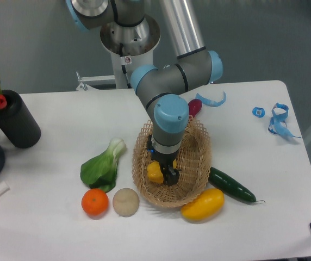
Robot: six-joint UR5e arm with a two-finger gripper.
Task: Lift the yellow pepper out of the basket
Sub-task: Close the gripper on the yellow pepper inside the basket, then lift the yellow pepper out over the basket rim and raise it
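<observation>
Pepper, the yellow pepper [154,173], glossy, lobed, is sitting in the basket [196,163]; long axis unclear. Gripper [163,174] is reaching down against it, finger state I cannot tell.

Nothing here can be read from where I stand. A small sticker with a red mark sits on the robot arm's base column [126,60], but its print is too small to make out. The blue tape strips [278,119] at the far right of the table [47,163] show no lettering that can be told.
</observation>
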